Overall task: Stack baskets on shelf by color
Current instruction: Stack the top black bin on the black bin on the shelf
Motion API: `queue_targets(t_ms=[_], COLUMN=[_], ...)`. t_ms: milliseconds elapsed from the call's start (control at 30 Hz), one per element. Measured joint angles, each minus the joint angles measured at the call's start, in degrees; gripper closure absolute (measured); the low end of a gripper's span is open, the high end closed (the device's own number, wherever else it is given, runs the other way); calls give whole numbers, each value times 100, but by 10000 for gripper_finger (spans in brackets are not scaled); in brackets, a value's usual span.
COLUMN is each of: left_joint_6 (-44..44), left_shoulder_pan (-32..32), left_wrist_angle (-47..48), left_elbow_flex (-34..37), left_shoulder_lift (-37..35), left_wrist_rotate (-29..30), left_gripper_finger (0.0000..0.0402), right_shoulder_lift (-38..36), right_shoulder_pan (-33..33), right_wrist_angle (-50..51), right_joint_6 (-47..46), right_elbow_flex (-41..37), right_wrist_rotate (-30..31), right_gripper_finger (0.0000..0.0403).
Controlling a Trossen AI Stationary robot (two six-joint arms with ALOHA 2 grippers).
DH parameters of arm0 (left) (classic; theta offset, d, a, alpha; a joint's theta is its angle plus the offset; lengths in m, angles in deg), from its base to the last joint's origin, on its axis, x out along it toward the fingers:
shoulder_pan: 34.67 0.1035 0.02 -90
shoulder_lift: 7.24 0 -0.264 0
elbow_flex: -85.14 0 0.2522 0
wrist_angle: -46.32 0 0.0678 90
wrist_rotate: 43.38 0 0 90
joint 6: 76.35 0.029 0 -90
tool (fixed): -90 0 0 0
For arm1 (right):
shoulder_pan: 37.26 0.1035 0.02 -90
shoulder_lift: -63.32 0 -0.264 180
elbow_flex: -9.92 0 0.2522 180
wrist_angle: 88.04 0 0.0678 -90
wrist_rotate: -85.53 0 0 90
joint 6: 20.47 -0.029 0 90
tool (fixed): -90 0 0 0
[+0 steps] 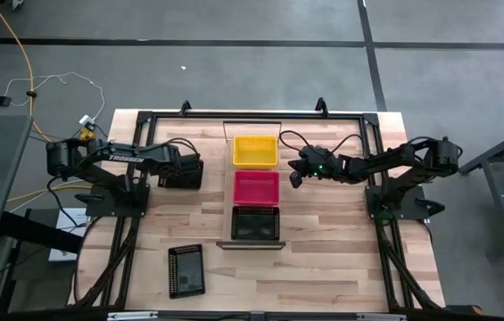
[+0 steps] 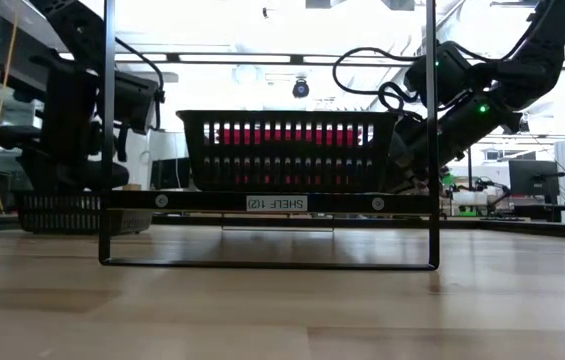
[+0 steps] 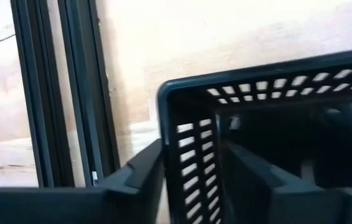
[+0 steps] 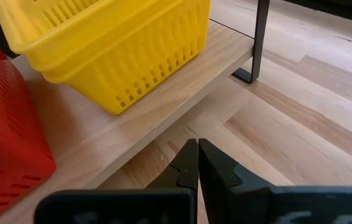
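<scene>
The shelf (image 1: 252, 127) lies along the table's middle. On it sit a yellow basket (image 1: 255, 150) at the far end, a red basket (image 1: 257, 187) in the middle and a black basket (image 1: 256, 223) at the near end. Another black basket (image 1: 185, 270) lies on the table at the near left. My left gripper (image 1: 185, 169) is left of the shelf, closing on a third black basket (image 3: 269, 124). My right gripper (image 4: 197, 165) is shut and empty, just right of the shelf beside the yellow basket (image 4: 113, 50) and the red one. My left gripper has the black basket's slotted side wall (image 3: 191, 168) near a corner between its open fingers, one finger (image 3: 141, 177) outside and the other inside the basket. In the low view the basket (image 2: 67, 212) sits low under the arm; whether it rests on the table I cannot tell.
Dark frame rails (image 1: 131, 259) run along the table's left and right sides and far edge. The shelf's dark end bar (image 2: 267, 202) stands near the low camera. Bare wood lies near the table's front edge and right of the shelf.
</scene>
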Motion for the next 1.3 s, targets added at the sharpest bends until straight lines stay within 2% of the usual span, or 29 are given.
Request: queue_targets(t_ms=[233, 300, 467, 800, 933, 1167, 1300], left_joint_6=[-7, 4, 66, 902, 1275, 1476, 1503], left_shoulder_pan=[2, 2, 2, -27, -287, -1298, -1980], left_wrist_angle=[-18, -27, 303, 910, 885, 733, 180], left_elbow_flex=[-4, -12, -350, -1890, -2351, -2741, -2765], left_shoulder_lift=[-11, -67, -377, -1542, -1994, -2591, -2699], left_wrist_rotate=[306, 400, 885, 1945, 2010, 1974, 1453], left_gripper_finger=[375, 393, 393, 401, 401, 401, 401], right_shoulder_lift=[0, 0, 0, 0, 0, 0, 0], right_shoulder_pan=[0, 1, 0, 1, 1, 1, 1], right_wrist_angle=[1, 1, 1, 1, 1, 1, 1], right_joint_6=[0, 0, 0, -1, -66, -109, -143], right_elbow_flex=[0, 0, 0, 0, 0, 0, 0], right_wrist_rotate=[-3, -3, -3, -3, -3, -52, -52], right_gripper_finger=[402, 402, 402, 402, 402, 402, 402])
